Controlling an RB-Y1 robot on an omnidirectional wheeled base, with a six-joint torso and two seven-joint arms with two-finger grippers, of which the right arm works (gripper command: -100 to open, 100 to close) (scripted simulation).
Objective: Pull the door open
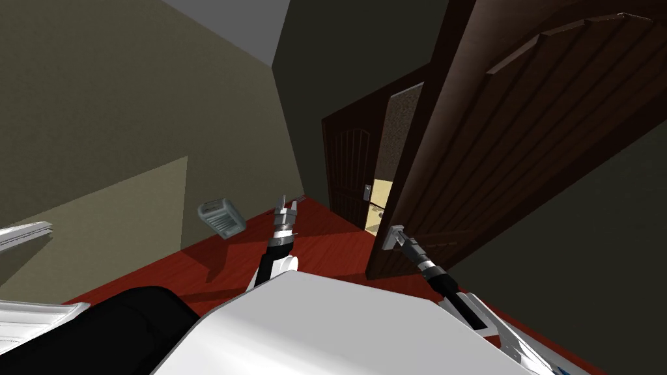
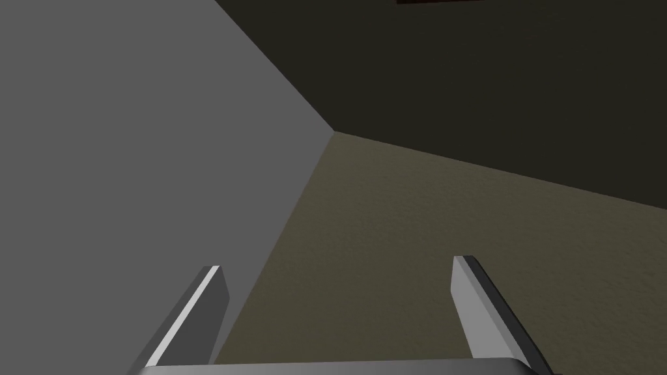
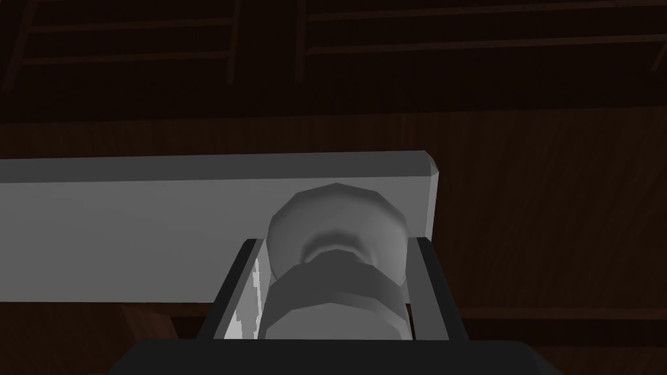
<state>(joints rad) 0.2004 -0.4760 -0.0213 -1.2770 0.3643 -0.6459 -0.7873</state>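
Note:
A dark brown panelled door (image 1: pixel 521 130) stands partly swung toward me on the right of the head view. Its grey knob (image 3: pixel 335 260) sits on a light grey backplate (image 3: pixel 163 228). My right gripper (image 3: pixel 332 286) is shut on the knob, its two fingers (image 3: pixel 238 293) pressing the knob's sides. In the head view that gripper (image 1: pixel 398 238) meets the door's near edge low down. My left gripper (image 1: pixel 286 207) is raised in front of my chest, open, with nothing between its fingers (image 2: pixel 195 319).
A second dark door (image 1: pixel 350 176) stands farther back, with a lit gap (image 1: pixel 381 208) beside it. The floor (image 1: pixel 326 247) is red. A grey vent-like box (image 1: pixel 221 218) hangs low on the beige wall at the left.

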